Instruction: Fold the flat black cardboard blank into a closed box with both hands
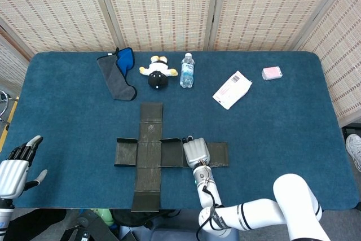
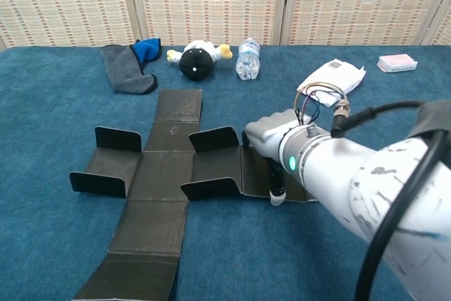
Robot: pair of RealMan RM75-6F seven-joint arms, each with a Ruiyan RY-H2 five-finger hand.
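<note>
Fingers: the right hand (image 2: 271, 147) rests palm-down on the black cardboard blank (image 2: 165, 174); one pale-tipped dark finger (image 2: 277, 187) points down at the near edge of the right arm of the cross, the rest are hidden, so whether it grips anything cannot be told
Left hand: the left hand (image 1: 15, 167) hovers over the table's front left corner, fingers apart, holding nothing, well clear of the blank
Blank position: lies spread as a cross on the blue table (image 1: 282, 128), near the front centre
Done: only the small side flaps stand up a little; no wall is raised and nothing is closed
Left to do: judging by this, nearly everything: lifting the panels, tucking the flaps, shutting the lid
Head view shows: the whole cross outline from above, and the left hand, which the chest view lacks
Chest view shows: the raised flaps (image 2: 213, 137) standing off the cloth, and the finger reaching down, both flattened from overhead
Behind the blank: a grey and blue cloth (image 1: 117, 71), a plush toy (image 1: 157, 73), a water bottle (image 1: 187, 70), a white packet (image 1: 232, 89), a pink box (image 1: 272, 73)
</note>
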